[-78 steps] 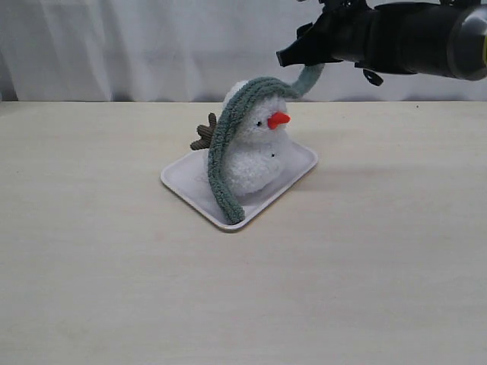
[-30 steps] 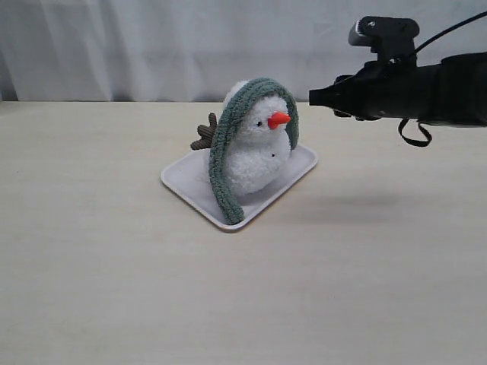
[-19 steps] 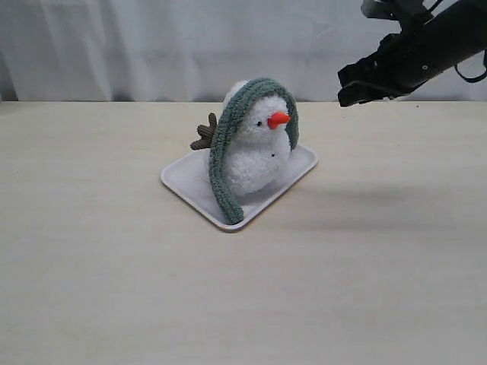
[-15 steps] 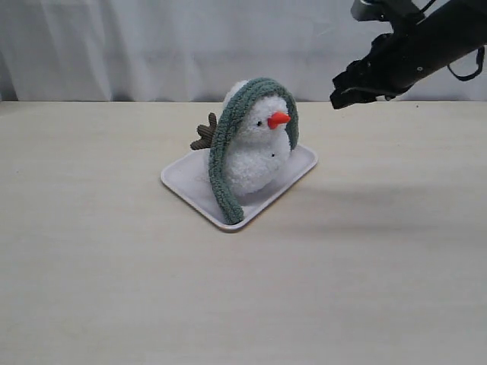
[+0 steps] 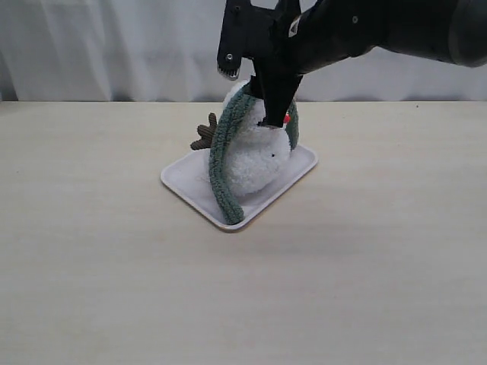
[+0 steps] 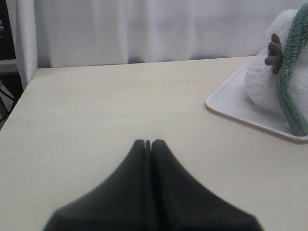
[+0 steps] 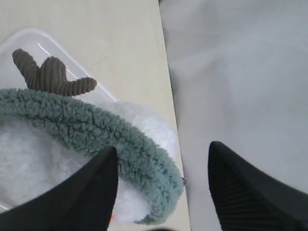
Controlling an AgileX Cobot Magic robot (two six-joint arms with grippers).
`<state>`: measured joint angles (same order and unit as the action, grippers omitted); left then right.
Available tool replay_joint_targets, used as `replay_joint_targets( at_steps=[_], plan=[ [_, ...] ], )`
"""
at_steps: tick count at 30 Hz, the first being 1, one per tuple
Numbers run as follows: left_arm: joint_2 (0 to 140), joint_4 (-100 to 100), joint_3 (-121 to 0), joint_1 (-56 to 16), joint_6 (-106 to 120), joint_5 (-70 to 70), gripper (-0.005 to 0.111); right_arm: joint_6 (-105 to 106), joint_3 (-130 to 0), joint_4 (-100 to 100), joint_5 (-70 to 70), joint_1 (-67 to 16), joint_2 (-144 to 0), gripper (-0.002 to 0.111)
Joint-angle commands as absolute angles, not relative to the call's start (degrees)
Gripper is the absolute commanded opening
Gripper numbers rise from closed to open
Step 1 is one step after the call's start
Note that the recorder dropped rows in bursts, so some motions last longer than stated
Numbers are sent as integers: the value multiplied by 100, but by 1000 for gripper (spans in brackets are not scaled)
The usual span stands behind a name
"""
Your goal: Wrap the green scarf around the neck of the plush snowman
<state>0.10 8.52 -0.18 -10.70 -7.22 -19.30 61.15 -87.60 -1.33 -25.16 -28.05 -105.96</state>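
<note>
- The right gripper is spread wide over the green scarf.
- The scarf sits on the plush snowman's head, near the far edge of the table.
- Pinch it softly; slide it down to the neck.

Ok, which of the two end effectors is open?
The right end effector, above the plush snowman: its jaws stand apart. The left end effector is shut, away from the tray.

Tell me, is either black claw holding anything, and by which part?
Nothing is held. The right gripper stands open above the green scarf draped over the plush snowman; the left gripper is shut and empty, apart from the tray.
</note>
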Motion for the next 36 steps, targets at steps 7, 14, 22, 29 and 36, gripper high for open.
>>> replay_joint_targets(
  at_steps=[7, 14, 22, 29, 36],
  plan=[
    [0, 835, 0, -1067, -726, -1841, 0, 7010, -8789, -518, -2358, -2808, -11083, 53],
    [0, 835, 0, -1067, -726, -1841, 0, 6999, -8789, -710, -2351, -2808, -11153, 52],
    [0, 835, 0, -1067, -726, -1851, 0, 6982, -8789, -710, -2218, -2808, -11357, 19],
    [0, 835, 0, -1067, -726, -1851, 0, 6982, -8789, -930, -1753, -2808, -11208, 4],
    [0, 835, 0, -1067, -726, -1851, 0, 6982, -8789, -1153, -1617, -2808, -11022, 4]
  ],
)
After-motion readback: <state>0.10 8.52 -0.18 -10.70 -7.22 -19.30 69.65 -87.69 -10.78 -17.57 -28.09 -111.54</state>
